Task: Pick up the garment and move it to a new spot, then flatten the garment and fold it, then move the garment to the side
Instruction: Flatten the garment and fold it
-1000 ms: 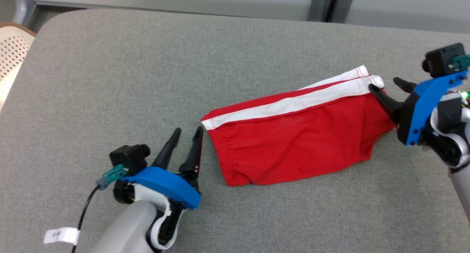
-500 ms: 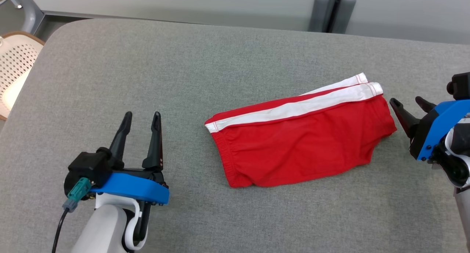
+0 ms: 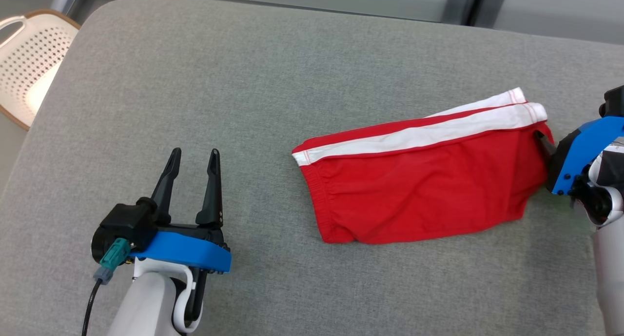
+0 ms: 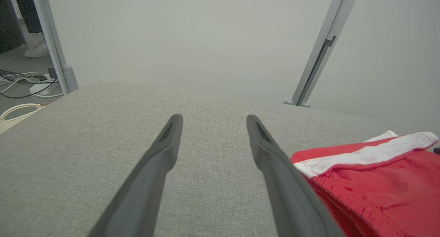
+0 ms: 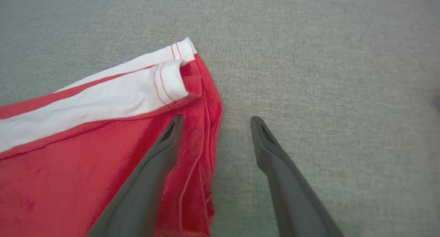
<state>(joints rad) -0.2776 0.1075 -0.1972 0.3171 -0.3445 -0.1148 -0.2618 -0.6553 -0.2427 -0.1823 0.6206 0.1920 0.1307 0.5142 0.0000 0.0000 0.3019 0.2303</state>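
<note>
Garment (image 3: 419,189) – red shorts, thin matte knit w/ a white side stripe & a gathered elastic waistband – lies folded flat, roughly a trapezoid, right of centre on the table (image 3: 243,82); the table top is grey woven cloth w/ rounded corners. Left gripper (image 3: 195,153) sits low at front left, fingers pointing away from the robot, jaws spread wide & empty; it is clear of the waistband end, off to its left. Right gripper (image 5: 216,119) comes in from the right at the hem end, angled down; jaws apart, gripping nothing – one finger over red cloth just below the stripe's end, the other over bare table; can't tell if either touches. Cream perforated basket (image 3: 29,68) stands off the table's far-left corner; cables (image 4: 20,84) lie on the floor there; a grey metal post (image 4: 319,58) rises beyond the far edge.
</note>
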